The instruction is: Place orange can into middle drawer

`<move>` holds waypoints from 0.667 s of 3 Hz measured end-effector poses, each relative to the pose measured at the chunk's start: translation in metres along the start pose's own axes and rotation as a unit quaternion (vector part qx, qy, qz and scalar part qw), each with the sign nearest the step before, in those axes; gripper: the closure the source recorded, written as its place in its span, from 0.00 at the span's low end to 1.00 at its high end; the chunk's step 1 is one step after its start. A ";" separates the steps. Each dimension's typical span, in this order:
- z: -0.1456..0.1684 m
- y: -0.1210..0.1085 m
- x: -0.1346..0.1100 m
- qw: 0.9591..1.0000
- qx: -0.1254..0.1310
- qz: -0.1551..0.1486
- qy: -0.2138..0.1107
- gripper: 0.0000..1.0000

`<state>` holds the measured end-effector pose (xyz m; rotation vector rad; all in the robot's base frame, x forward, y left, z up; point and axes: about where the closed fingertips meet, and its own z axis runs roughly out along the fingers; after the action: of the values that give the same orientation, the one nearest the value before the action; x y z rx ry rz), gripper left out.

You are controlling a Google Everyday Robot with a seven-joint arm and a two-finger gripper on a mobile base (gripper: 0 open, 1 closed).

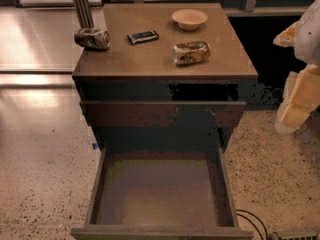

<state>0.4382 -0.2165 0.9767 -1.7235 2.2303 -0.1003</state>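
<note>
The orange can (191, 53) lies on its side on the cabinet top (150, 59), right of centre, golden-orange with dark markings. The middle drawer (160, 194) is pulled out toward me below the cabinet, with low dark walls and a bare olive-brown floor. My gripper (296, 106) shows as pale cream blocks at the right edge of the view. It is beside the cabinet, higher than the top and well to the right of the can, holding nothing that I can see.
A dented silvery-grey can (92, 38) lies at the top's left edge. A black bar (143, 37) and a small tan bowl (189, 19) sit farther back. A reddish-brown drawer front (162, 113) is above the open drawer. A cable (252, 223) lies on the speckled floor.
</note>
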 end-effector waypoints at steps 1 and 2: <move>0.000 0.000 0.000 1.000 0.000 0.000 0.000 0.00; 0.006 -0.010 -0.011 1.000 0.007 -0.013 -0.009 0.00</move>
<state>0.4515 -0.2079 0.9762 -1.7393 2.1888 -0.1057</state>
